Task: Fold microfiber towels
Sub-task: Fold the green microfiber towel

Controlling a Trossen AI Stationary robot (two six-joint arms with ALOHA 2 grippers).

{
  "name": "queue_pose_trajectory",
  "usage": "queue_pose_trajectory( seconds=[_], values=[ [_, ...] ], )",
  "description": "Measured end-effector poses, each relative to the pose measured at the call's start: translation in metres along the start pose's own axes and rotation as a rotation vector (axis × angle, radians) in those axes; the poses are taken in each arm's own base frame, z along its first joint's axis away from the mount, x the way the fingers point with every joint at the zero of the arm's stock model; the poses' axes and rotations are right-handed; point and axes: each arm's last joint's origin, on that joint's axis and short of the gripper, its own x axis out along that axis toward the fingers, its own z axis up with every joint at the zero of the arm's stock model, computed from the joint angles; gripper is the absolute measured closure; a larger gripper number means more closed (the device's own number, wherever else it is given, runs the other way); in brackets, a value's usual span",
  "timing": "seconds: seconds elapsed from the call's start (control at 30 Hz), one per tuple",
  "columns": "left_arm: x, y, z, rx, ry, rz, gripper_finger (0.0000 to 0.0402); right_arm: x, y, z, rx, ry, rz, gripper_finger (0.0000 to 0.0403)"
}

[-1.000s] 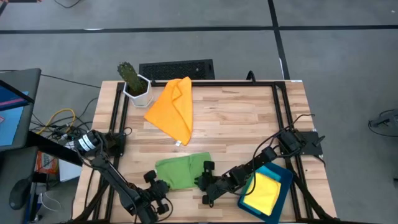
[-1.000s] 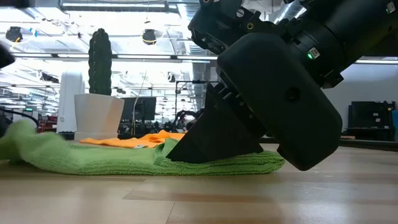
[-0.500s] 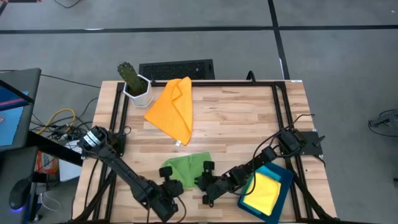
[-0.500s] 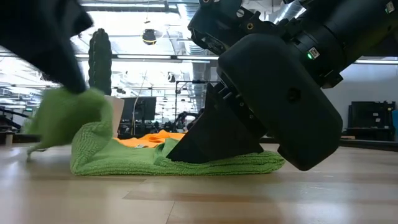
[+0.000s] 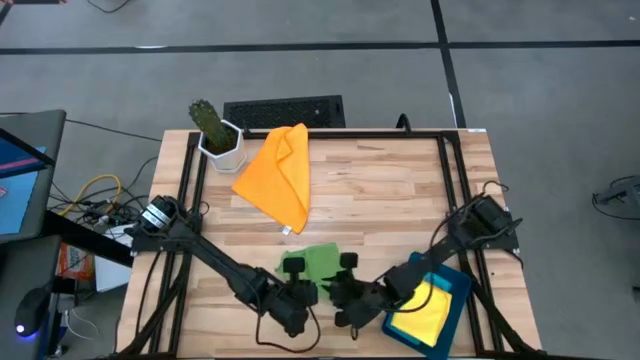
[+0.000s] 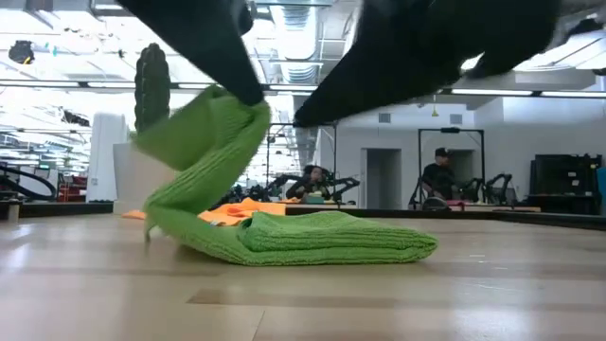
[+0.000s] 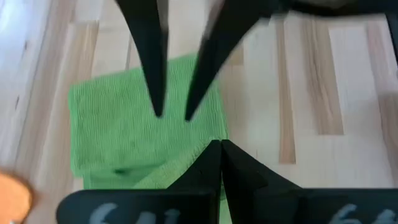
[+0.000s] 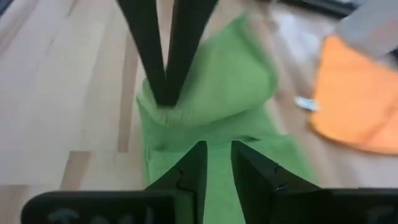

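I see the wooden bench (image 5: 400, 190) first, with both arms reaching in from its left and right sides. The orange towel (image 5: 278, 175) is the largest cloth, lying loosely bunched toward the far-left part of the bench, just beside a potted cactus (image 5: 214, 132) at the far-left corner. At the near-right corner sits the teal tray (image 5: 458, 300), with a yellow towel (image 5: 426, 310) on top of a blue towel (image 5: 436, 272) inside it.

The green towel (image 5: 322, 263) lies near the middle of the near edge, between my two claws. From table height, most of it rests flat in a thick folded stack, while its left part is lifted off the bench and curls over the rest.

My left claw (image 5: 294, 268) is at the green towel's left side, and its fingers are clamped together on the raised flap, pinching it from above. My right claw (image 5: 347, 262) is at the towel's right side; in its wrist camera I see its fingers a little apart, with no cloth between them.
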Motion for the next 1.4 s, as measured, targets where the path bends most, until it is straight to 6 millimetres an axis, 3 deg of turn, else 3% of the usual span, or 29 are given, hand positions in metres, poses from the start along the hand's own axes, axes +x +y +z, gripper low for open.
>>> queue_pose_trajectory(
  seconds=[0.17,0.33,0.57,0.9,1.1,1.23,1.4],
  values=[
    [0.005,0.008,0.011,0.007,-0.051,-0.016,0.0401,-0.031,-0.008,0.007,-0.005,0.036,-0.072,0.0305],
    [0.017,0.014,0.018,0.017,-0.079,-0.068,0.0401,-0.048,-0.012,0.014,0.008,0.023,-0.069,0.0305],
    [0.023,0.022,0.026,-0.004,-0.116,-0.075,0.0401,-0.052,-0.009,0.013,0.0,0.021,-0.061,0.0305],
    [0.06,0.017,0.017,0.009,-0.082,-0.084,0.0401,-0.053,-0.009,0.011,-0.003,0.042,-0.067,0.0305],
    [0.064,0.017,0.018,-0.008,-0.102,-0.069,0.04,-0.054,-0.008,0.009,-0.007,0.049,-0.064,0.0305],
    [0.064,0.016,0.02,-0.018,-0.127,-0.079,0.0375,-0.056,-0.006,0.009,-0.011,0.049,-0.059,0.0305],
    [0.063,0.014,0.022,-0.021,-0.132,-0.118,0.0308,-0.056,-0.006,0.008,-0.004,0.052,-0.056,0.0305]
  ],
)
